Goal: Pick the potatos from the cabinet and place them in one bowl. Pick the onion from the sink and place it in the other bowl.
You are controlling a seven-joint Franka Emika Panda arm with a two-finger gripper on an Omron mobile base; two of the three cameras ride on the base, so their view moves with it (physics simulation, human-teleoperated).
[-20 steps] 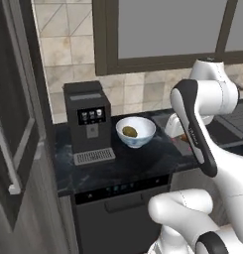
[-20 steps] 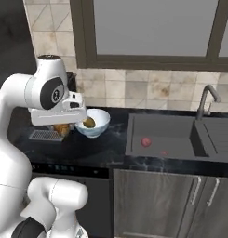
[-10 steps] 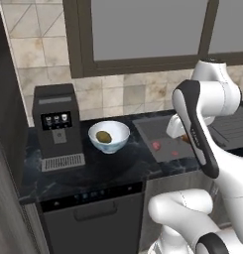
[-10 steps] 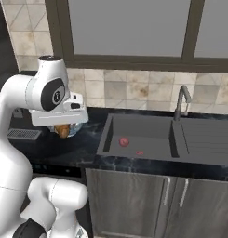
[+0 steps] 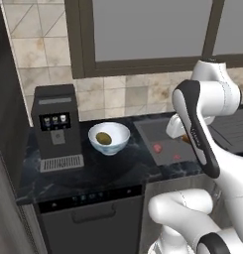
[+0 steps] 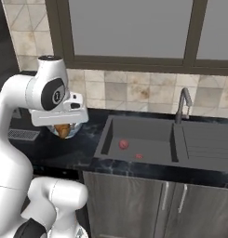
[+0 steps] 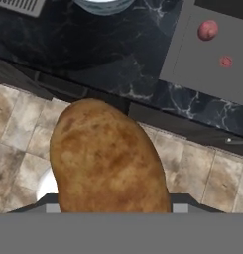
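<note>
My gripper (image 6: 63,132) is shut on the orange-brown potato (image 7: 105,158), which hides the fingertips in the hand view. Floor tiles show beneath it, so it hangs out in front of the counter's edge. The white bowl (image 5: 109,137) stands on the counter beside the coffee machine with the olive-brown potato (image 5: 103,138) in it. The reddish-pink onion (image 6: 124,144) lies in the dark sink (image 6: 148,132), as the hand view shows too, onion (image 7: 208,30). The cabinet (image 5: 5,114) is a dark strip at far left. The other bowl is out of view.
A black coffee machine (image 5: 56,126) stands left of the white bowl. A smaller red bit (image 6: 139,156) lies in the sink near the onion. The curved tap (image 6: 182,103) rises behind the basin, and the draining board (image 6: 206,144) is to its right.
The base drove right a second ago, so the coffee machine and bowl slid left in both views and the sink came in. The gripper has kept the potato. Little has shifted over the last half second.
</note>
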